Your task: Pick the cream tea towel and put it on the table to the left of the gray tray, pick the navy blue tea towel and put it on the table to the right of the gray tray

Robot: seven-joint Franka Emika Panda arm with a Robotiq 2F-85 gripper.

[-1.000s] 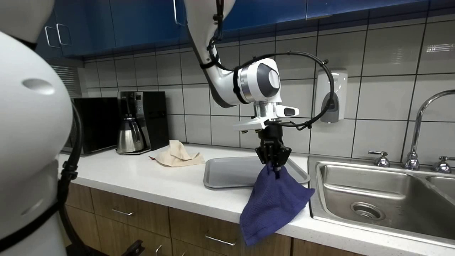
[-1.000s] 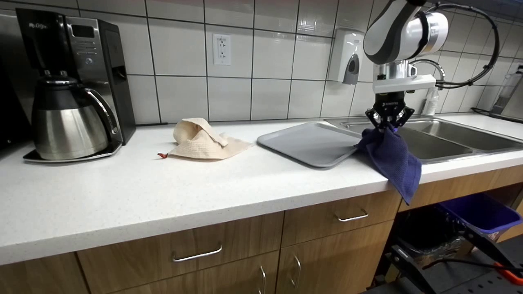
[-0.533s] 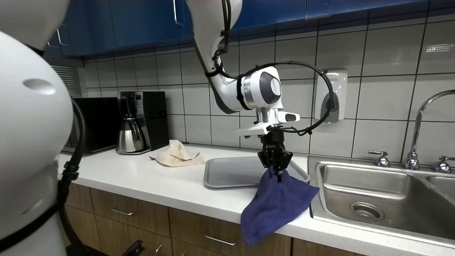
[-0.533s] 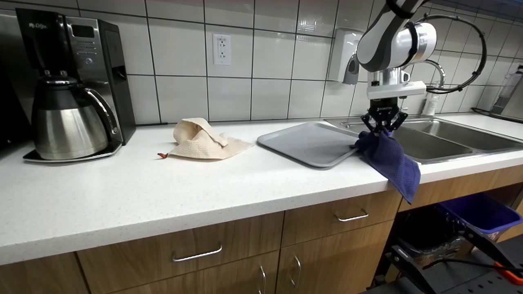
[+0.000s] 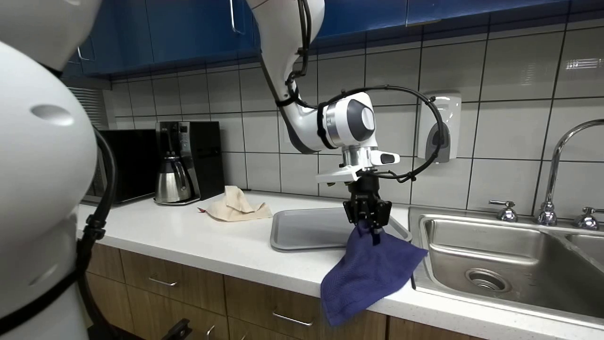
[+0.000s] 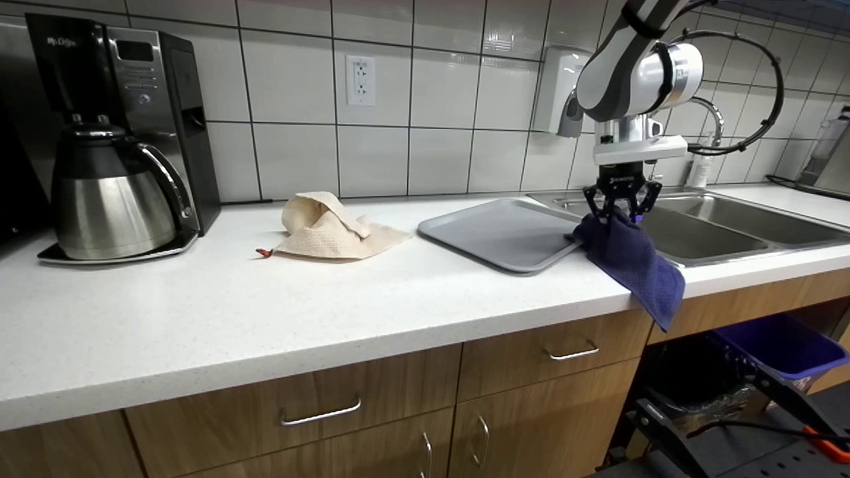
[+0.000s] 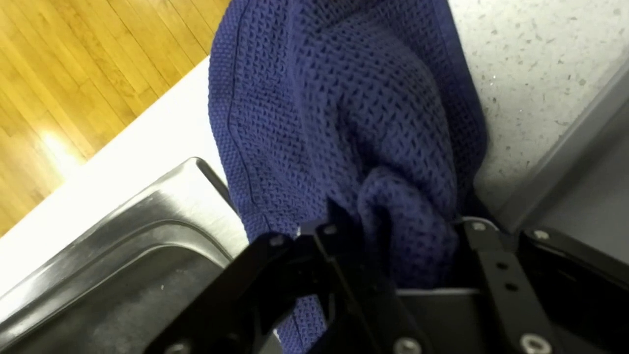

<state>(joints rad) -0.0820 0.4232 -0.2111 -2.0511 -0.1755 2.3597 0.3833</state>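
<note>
- The navy blue towel [image 5: 370, 278] is laid on the counter [image 6: 265, 312] to the right of the gray tray [image 6: 498, 232], between it and the sink [image 5: 453, 269]; a corner is draped over the counter's front edge, as shown in both exterior views.
- The gripper [image 6: 620, 214] is held at the towel's raised peak. Its fingers [image 7: 506, 285] are spread, with a fold of cloth between them; whether the cloth is touched on both sides cannot be told.
- The open weave and stitched hem are made out best in the wrist view, where the wooden floor [image 7: 73, 73] is also shown past the counter.
- Whether the tray's rim is touched by the navy cloth cannot be told.
- To the left of the tray, and just beside it, the cream towel [image 6: 332, 232] is seen rumpled into a peak, with something small and red [image 6: 263, 253] at its left edge.
- Farther left, the coffee maker [image 6: 159, 119] and its carafe [image 6: 116, 212] are seen in both exterior views.
- A wall outlet [image 6: 360, 79] and a purple bin [image 6: 783, 345] are shown in an exterior view; blue cupboards [image 5: 198, 28] and the drain [image 5: 488, 280] are shown in an exterior view.
</note>
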